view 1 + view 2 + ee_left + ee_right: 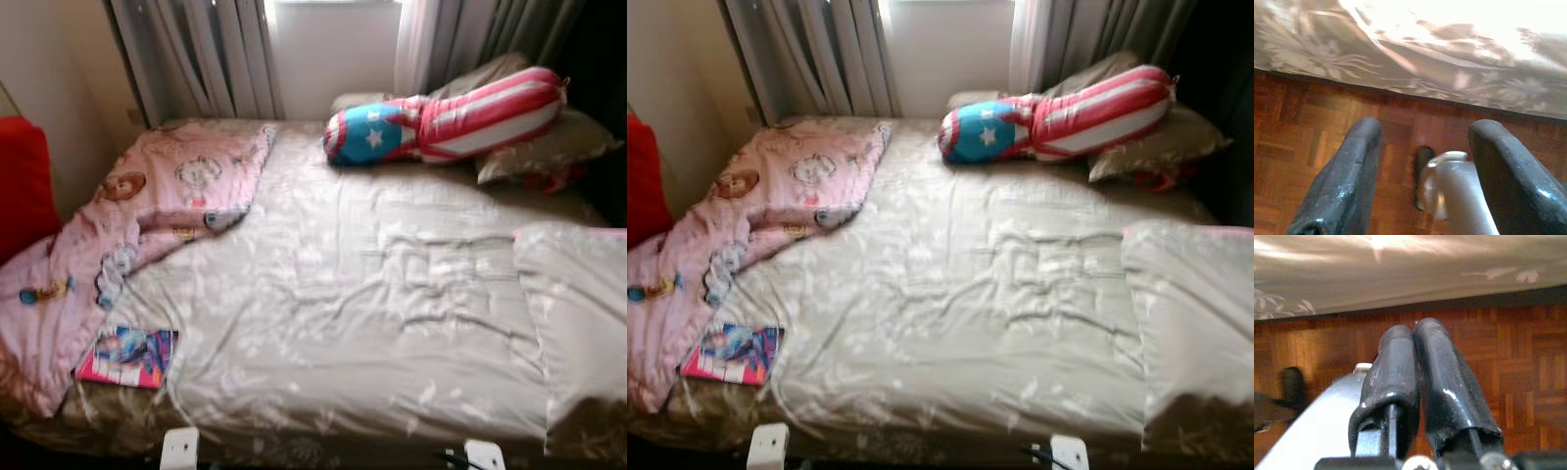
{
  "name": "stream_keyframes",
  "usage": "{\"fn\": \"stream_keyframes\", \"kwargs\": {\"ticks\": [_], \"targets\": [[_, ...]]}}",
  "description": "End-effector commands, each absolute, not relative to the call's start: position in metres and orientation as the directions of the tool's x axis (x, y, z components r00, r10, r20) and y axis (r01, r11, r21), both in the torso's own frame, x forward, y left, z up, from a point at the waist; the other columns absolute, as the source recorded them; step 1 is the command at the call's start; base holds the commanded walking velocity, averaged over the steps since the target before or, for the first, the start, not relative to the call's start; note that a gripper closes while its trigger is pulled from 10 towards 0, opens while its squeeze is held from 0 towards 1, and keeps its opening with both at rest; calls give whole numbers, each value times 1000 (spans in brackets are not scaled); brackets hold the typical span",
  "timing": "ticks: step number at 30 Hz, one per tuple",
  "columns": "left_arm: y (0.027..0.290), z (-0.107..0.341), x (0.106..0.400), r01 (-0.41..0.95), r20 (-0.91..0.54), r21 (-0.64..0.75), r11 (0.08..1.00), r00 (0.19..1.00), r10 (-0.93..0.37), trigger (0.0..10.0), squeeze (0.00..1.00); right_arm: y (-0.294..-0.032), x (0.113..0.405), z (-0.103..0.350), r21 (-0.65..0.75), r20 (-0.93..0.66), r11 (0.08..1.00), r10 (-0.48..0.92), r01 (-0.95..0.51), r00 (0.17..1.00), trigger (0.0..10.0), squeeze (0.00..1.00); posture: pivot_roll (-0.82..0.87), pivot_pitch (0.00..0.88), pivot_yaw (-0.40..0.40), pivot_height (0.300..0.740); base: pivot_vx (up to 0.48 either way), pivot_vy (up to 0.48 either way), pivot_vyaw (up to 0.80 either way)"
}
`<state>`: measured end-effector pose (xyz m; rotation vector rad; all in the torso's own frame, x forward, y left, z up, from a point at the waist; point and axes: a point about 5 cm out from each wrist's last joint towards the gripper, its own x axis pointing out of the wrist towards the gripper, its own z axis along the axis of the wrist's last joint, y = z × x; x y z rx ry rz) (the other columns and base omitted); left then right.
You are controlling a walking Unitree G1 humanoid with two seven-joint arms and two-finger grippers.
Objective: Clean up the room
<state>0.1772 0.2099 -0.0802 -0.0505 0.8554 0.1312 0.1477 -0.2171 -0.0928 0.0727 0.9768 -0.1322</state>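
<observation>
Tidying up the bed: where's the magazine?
The magazine lies at the bed's near left corner, beside the pink blanket.

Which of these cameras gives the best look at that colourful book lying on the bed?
The left eye view: the book lies whole on the bed's near left corner, beside the pink blanket. The right eye view shows it too, nearer the picture's edge. Both wrist views look at the wooden floor under the bed's edge.
</observation>
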Motion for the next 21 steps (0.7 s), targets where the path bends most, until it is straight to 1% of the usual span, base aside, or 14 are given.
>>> {"fn": "stream_keyframes", "kwargs": {"ticks": [1, 7, 12, 13, 14, 15, 17, 18, 19, 21], "targets": [[214, -84, 169, -145, -781, 28, 989, 614, 113, 10000, 0, -216, 148, -93, 18, -829, 990, -64, 141, 555, 10000, 0, -3, 3, -37, 740, 0, 480, 0], [212, -84, 170, -155, -786, 27, 988, 607, 117, 10000, 0, -221, 148, -92, 14, -829, 991, -65, 137, 555, 10000, 0, -1, 0, -42, 740, 0, 480, 0], [211, -85, 169, -160, -788, 26, 987, 604, 119, 10000, 0, -201, 152, -94, 27, -837, 993, -39, 112, 546, 10000, 0, 5, 0, -43, 740, 0, 480, 0], [211, -85, 169, -161, -789, 26, 987, 603, 119, 10000, 0, -197, 153, -95, 38, -835, 993, -30, 111, 549, 10000, 59, 5, 0, -42, 740, 0, 480, 0], [211, -85, 169, -161, -789, 26, 987, 603, 119, 10000, 0, -195, 154, -95, 45, -834, 993, -24, 110, 552, 10000, 59, 5, 0, -42, 740, 0, 480, 0], [211, -86, 168, -162, -790, 25, 987, 602, 119, 10000, 0, -187, 155, -95, 48, -834, 994, -17, 103, 552, 10000, 1000, 5, 0, -41, 740, 0, 480, 0], [213, -86, 165, -162, -791, 26, 986, 600, 119, 10000, 0, -165, 156, -97, 51, -837, 995, -2, 82, 547, 10000, 1000, 4, 0, -38, 740, 0, 480, 0], [213, -86, 165, -162, -791, 26, 986, 600, 119, 10000, 0, -165, 156, -97, 51, -837, 995, -2, 82, 547, 10000, 1000, 4, 0, -38, 740, 0, 480, 0], [214, -87, 163, -163, -793, 27, 986, 598, 120, 10000, 0, -155, 156, -98, 56, -839, 996, 6, 76, 544, 10000, 1000, 4, 0, -37, 740, 0, 480, 0], [216, -87, 161, -163, -795, 29, 986, 595, 121, 10000, 0, -146, 156, -98, 62, -841, 996, 15, 69, 541, 10000, 1000, 6, 0, -36, 740, 0, 480, 0]]}}
